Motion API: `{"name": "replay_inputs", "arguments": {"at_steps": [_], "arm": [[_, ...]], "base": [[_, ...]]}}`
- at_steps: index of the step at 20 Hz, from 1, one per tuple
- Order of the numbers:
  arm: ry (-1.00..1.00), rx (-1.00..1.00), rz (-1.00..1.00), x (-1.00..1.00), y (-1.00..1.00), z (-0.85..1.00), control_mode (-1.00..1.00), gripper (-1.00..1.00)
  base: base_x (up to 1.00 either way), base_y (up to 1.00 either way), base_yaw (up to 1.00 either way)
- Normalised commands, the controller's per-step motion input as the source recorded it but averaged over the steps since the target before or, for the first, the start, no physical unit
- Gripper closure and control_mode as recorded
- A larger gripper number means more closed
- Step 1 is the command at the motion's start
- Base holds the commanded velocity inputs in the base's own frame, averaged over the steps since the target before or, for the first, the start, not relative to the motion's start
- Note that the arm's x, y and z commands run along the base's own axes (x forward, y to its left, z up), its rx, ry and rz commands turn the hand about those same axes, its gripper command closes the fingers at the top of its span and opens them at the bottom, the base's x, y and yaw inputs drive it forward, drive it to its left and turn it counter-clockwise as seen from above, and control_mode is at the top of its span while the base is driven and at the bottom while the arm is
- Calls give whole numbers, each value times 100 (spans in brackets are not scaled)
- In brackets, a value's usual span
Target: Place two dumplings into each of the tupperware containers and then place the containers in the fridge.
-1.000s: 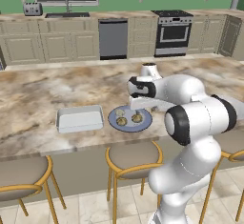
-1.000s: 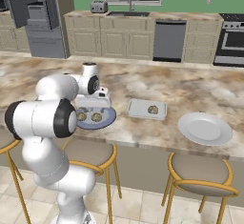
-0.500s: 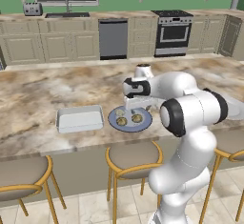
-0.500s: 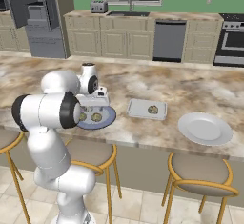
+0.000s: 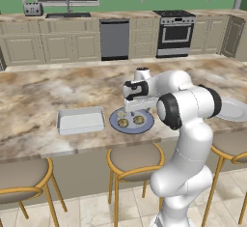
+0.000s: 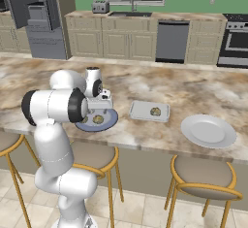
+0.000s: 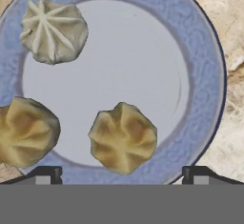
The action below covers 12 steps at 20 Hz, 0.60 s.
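A round blue-grey plate [image 5: 144,126] [image 6: 110,120] [image 7: 200,66] lies on the marble island. On it are two tan dumplings [image 7: 123,138] [image 7: 26,131] and a paler one [image 7: 53,30]. My gripper [image 5: 129,111] [image 6: 99,112] [image 7: 121,175] hangs open just above the plate, its fingertips [image 7: 47,174] still above the dumplings and holding nothing. One tupperware container [image 5: 81,120] sits empty to the plate's left. The other container [image 6: 140,110] lies to its right with a dumpling [image 6: 155,111] inside. The fridge [image 6: 36,13] stands open at the far back left.
A white plate [image 6: 208,130] [image 5: 234,110] rests on the island to the right. Bar stools [image 5: 132,161] [image 6: 203,176] line the near edge. Across the kitchen stand a dishwasher [image 5: 115,38], an oven [image 5: 173,34] and a sink counter.
The hand has shifted a little to the left and down over the blue plate. The jaws have stayed open. The dumplings and containers have not moved.
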Motion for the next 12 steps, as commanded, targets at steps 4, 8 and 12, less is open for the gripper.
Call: {"name": "replay_inputs", "arguments": {"at_steps": [4,8,12], "arm": [[0,0,0,0,0,-27,-100,-100],[0,0,0,0,0,-32,-100,-100],[0,0,0,0,0,-16,-100,-100]], "base": [[0,0,0],[0,0,0],[0,0,0]]}}
